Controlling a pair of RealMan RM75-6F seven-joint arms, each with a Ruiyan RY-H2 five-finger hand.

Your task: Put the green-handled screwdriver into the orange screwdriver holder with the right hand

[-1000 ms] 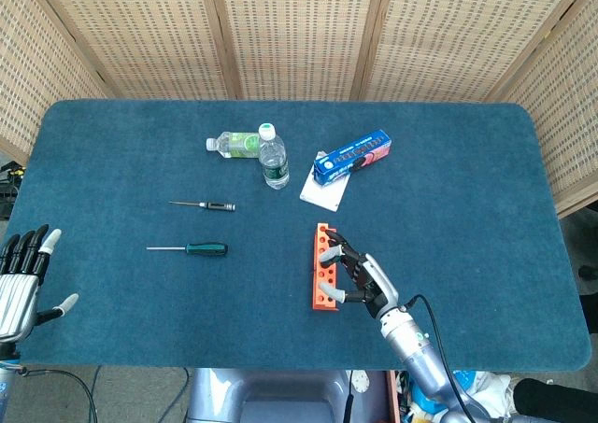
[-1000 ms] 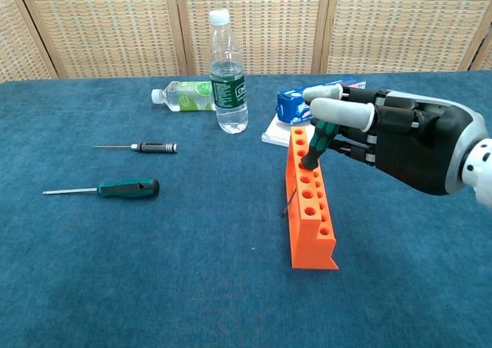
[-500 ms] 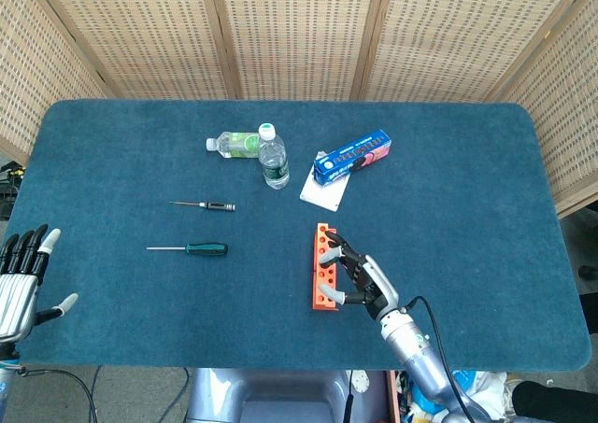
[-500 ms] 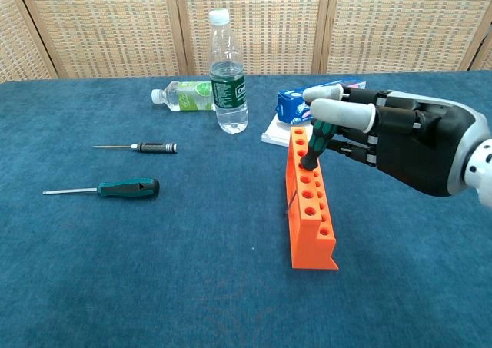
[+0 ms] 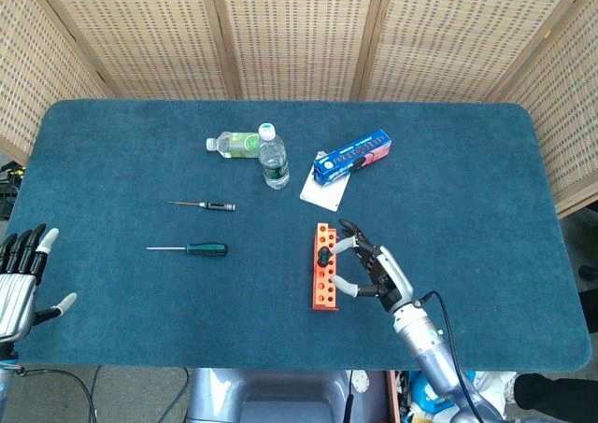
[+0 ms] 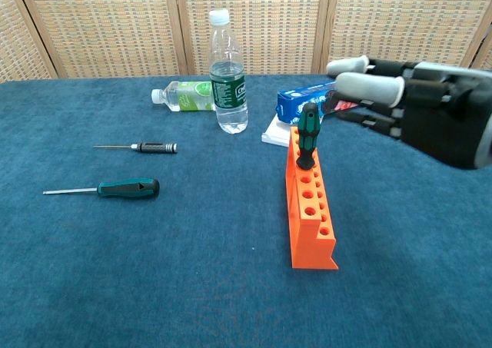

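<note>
Task status: judged substantially complete; the green-handled screwdriver (image 6: 307, 137) stands upright in a hole of the orange screwdriver holder (image 6: 310, 204), handle uppermost, seated toward the holder's far end; no tilt is apparent in the chest view, and the head view shows the handle (image 5: 322, 252) over the holder's row of holes.

Right hand (image 6: 419, 114): released, fingers apart and extended, grasping nothing; its fingertips (image 6: 355, 83) sit just beside and slightly above the screwdriver handle, with a visible gap between them; the holder lies directly in front of the fingers. What is left, by judgement, is only to draw this hand clear without brushing the handle.

Left hand (image 5: 21, 283): open, fingers spread, holding nothing, at the table's near edge and well apart from the work; it shows in the head view only.

Surroundings, taken from the right hand: a second green-handled screwdriver (image 6: 115, 188) lies flat well beyond the holder on the far side from the hand; a slimmer black-handled screwdriver (image 6: 146, 147) lies flat beyond that; an upright water bottle (image 6: 229, 79) stands further out past the holder's far end, with a second bottle (image 6: 184, 97) lying on its side next to it; a blue box (image 6: 304, 102) resting on a white card sits some way beyond the fingertips.

Obstructions: none stands in the hand's way; the orange holder is the nearest object, and the seated handle is the sole item at risk of contact.
</note>
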